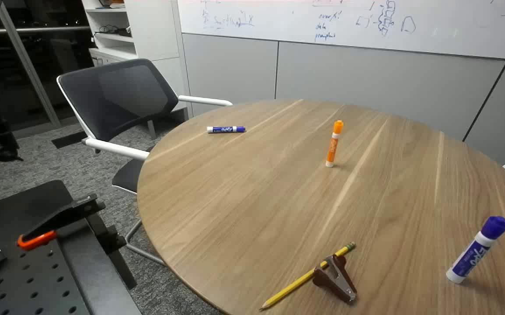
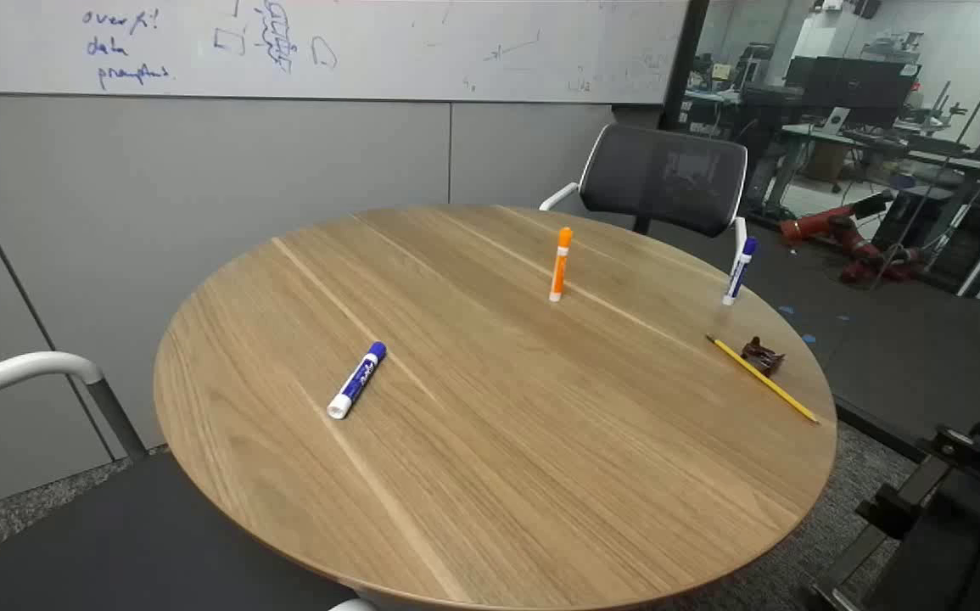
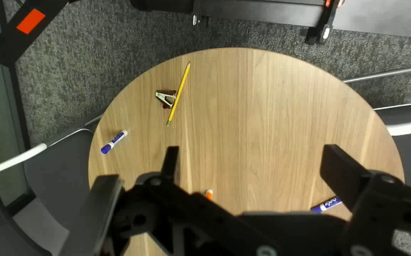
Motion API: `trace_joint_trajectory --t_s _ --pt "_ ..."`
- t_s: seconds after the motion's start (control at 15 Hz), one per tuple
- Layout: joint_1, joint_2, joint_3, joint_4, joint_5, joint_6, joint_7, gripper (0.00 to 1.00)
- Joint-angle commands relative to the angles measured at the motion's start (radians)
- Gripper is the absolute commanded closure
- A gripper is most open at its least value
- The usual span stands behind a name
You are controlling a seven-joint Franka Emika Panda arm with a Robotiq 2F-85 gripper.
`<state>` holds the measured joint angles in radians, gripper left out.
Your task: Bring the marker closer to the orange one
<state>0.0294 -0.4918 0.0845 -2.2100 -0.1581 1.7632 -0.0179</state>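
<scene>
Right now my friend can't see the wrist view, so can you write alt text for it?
A robot's open gripper over a round wooden table partly hides an orange marker and, farther right, a purple-blue Expo marker. Left of both are a blue-capped Expo marker, a yellow pencil and a brown staple remover beside it.

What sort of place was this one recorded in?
Probably an office meeting room: a written-on whiteboard hangs in the background, and a mesh-backed chair stands at a round wooden table.

The gripper (image 3: 251, 156) holds its fingers (image 3: 341, 173) spread wide.
</scene>
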Motion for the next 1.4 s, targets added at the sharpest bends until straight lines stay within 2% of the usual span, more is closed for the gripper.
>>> trace_joint_trajectory --t_s 0.0,0.47,0.67,1.13,1.33 --pt "0.009 0.001 -0.007 0.004 -0.003 -0.002 0.004 0.00" --pt "0.009 0.000 -0.007 0.006 -0.003 -0.003 0.004 0.00" --pt "0.006 0.082 0.016 0.010 -0.008 0.057 0.065 0.00" --pt "0.033 0.436 0.114 0.026 -0.036 0.332 0.380 0.00" --pt "0.070 0.653 0.110 0.153 -0.035 0.396 0.503 0.00"
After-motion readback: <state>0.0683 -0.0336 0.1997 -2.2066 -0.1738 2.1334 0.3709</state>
